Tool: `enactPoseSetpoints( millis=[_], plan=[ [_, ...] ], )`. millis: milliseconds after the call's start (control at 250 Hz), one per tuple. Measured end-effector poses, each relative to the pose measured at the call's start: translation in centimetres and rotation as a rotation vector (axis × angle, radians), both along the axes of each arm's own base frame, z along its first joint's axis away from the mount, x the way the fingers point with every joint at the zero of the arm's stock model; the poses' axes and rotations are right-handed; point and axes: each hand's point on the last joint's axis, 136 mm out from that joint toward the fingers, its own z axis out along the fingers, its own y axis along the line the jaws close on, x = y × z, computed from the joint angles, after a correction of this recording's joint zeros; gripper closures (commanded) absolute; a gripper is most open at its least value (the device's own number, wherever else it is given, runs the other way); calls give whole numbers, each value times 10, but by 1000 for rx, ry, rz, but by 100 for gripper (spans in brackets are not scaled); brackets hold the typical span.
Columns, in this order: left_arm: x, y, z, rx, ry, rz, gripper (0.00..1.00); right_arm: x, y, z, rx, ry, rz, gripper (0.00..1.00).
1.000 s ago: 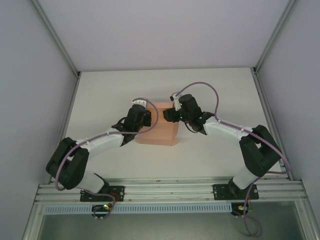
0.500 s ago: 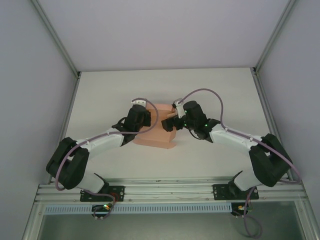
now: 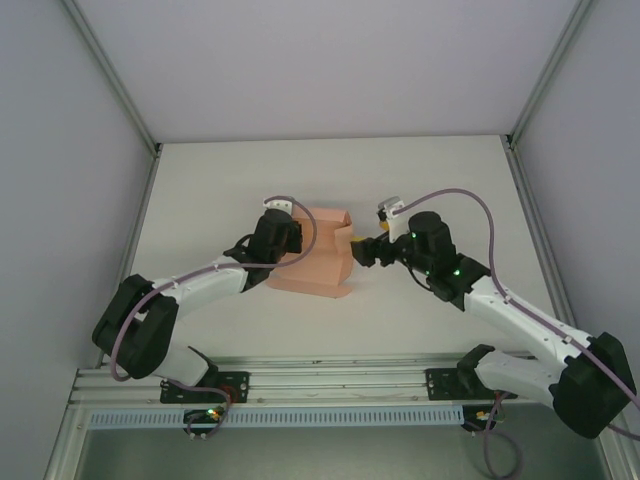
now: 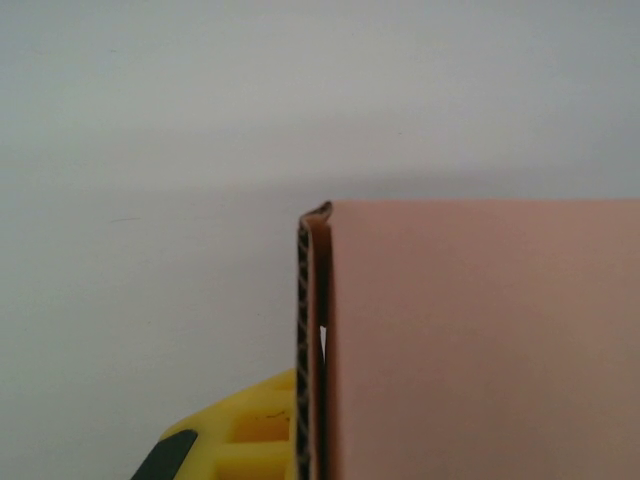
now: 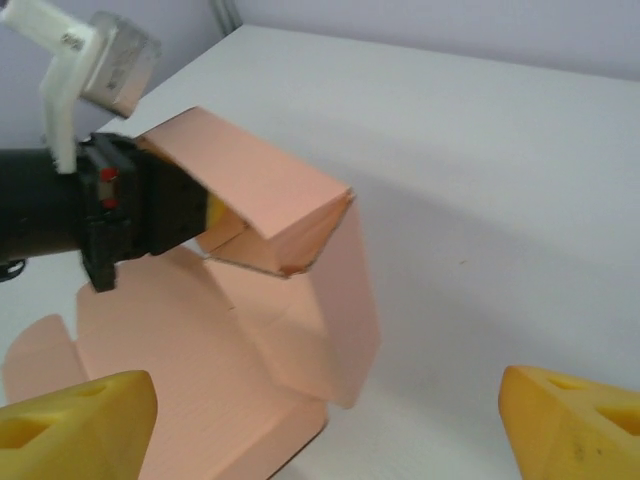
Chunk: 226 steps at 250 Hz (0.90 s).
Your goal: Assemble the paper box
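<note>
While the left claw [image 3: 290,240] pinches one paper box [image 3: 322,265], the right claw [image 3: 363,250] gapes.

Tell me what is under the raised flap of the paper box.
Under the raised flap lie flat panels of the same paper box; the table beneath them is covered.

Salmon-pink paper box [image 3: 320,268], yellow end effector pads [image 5: 75,420], white table [image 3: 430,180], black-and-white arms [image 3: 210,282]
</note>
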Motion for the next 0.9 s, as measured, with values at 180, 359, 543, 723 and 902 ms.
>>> enactPoseSetpoints(
  millis=[180,359,543,723,902],
  plan=[
    [-1,-2,0,-3,3,-12,100,15,4,-43,-111,79,19,34],
    [-1,-2,0,-3,4,-13,100,38,18,-61,-145,121,29,50],
    [0,-3,3,-4,-3,-9,100,47,35,-61,-123,118,66,55],
    [-1,-3,3,7,-6,-4,100,55,42,-69,-100,128,27,69],
    [-4,-2,0,35,3,6,100,71,36,-72,-91,132,-130,76]
  ],
)
